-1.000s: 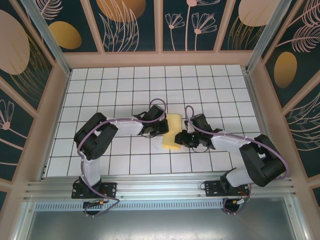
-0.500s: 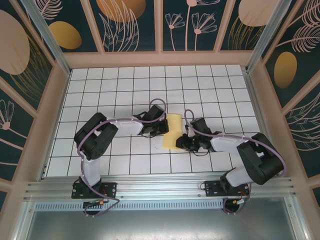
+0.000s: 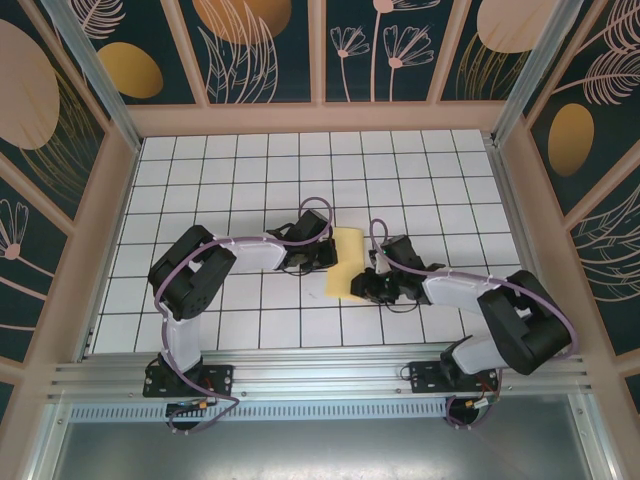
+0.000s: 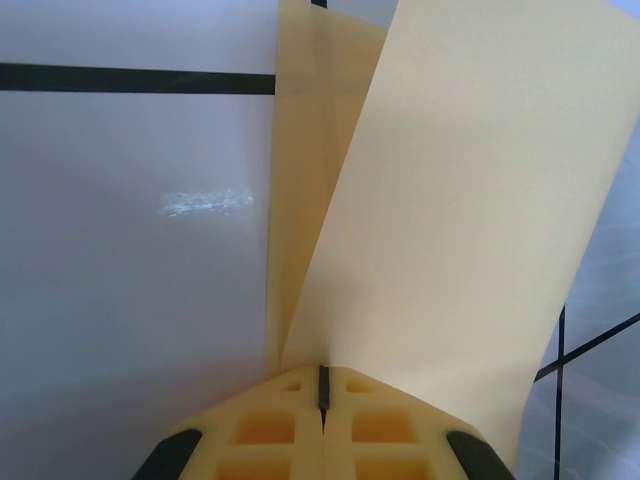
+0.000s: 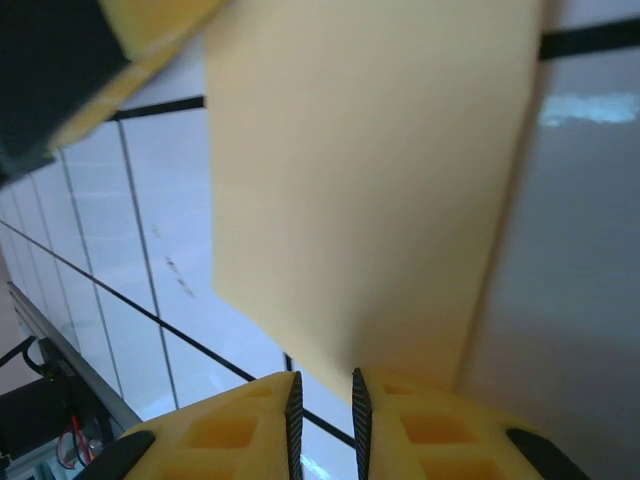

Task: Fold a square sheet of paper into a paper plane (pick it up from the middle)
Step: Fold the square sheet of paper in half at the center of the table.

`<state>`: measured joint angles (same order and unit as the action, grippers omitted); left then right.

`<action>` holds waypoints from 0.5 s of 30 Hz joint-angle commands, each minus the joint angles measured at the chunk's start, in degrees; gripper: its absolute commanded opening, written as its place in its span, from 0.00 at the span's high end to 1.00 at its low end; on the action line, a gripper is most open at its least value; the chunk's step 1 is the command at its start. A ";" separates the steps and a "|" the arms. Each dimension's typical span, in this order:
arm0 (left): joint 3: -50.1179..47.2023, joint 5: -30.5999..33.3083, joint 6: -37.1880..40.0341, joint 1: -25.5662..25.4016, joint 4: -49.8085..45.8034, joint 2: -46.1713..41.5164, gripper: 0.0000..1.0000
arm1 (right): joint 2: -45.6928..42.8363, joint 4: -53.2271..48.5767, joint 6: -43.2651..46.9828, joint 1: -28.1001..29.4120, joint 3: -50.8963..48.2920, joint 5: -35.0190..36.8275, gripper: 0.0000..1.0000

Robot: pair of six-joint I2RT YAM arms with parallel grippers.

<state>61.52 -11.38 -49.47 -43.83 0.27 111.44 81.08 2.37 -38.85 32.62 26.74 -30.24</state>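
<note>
The square sheet of paper (image 3: pixel 345 262) is pale yellow and lies doubled over on the white grid table, between the two grippers. My left gripper (image 3: pixel 325 258) is shut on its left edge. In the left wrist view the jaws (image 4: pixel 322 385) meet on the paper (image 4: pixel 450 220), where a raised flap and a flat layer join. My right gripper (image 3: pixel 358 285) is at the sheet's near right corner. Its jaws (image 5: pixel 323 395) stand a narrow gap apart, with the paper (image 5: pixel 370 180) passing behind the right finger (image 5: pixel 430 420) and bare table showing in the gap. A paper plane is out of view.
The white grid table (image 3: pixel 250 180) is walled by a pink wooden frame (image 3: pixel 320 118) at the back and sides. A metal rail (image 3: pixel 320 380) carries both arm bases at the near edge. The left gripper's yellow finger (image 5: pixel 120 40) shows at the right wrist view's top left.
The right gripper has slid a little left and toward the near edge, closer to the sheet's near corner. The left gripper and the paper have stayed put.
</note>
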 commanded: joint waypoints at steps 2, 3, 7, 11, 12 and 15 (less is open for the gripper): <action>-1.62 1.89 1.48 -0.28 -5.04 4.40 1.00 | -0.16 -2.13 0.01 0.30 -0.88 1.25 0.77; -1.58 1.88 1.56 -0.27 -5.11 4.44 1.00 | -1.28 -2.77 0.22 0.16 -0.20 1.49 0.77; -1.64 1.97 1.50 -0.28 -5.12 4.44 1.00 | -4.33 -5.35 1.20 -0.93 4.34 3.70 0.76; -1.58 1.81 1.88 -0.22 -5.29 4.50 1.00 | -3.76 -3.42 3.90 -6.03 8.28 1.75 0.74; -1.64 1.85 1.93 -0.22 -5.30 4.45 1.00 | -3.08 -2.29 4.49 -6.83 8.92 0.87 0.74; -1.88 1.91 1.92 -0.23 -5.19 4.40 1.00 | 0.84 -2.88 5.65 -8.57 11.40 0.75 0.74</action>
<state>61.52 -11.49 -48.97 -43.83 0.38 111.48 78.98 -0.71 -35.97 25.19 35.92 -28.51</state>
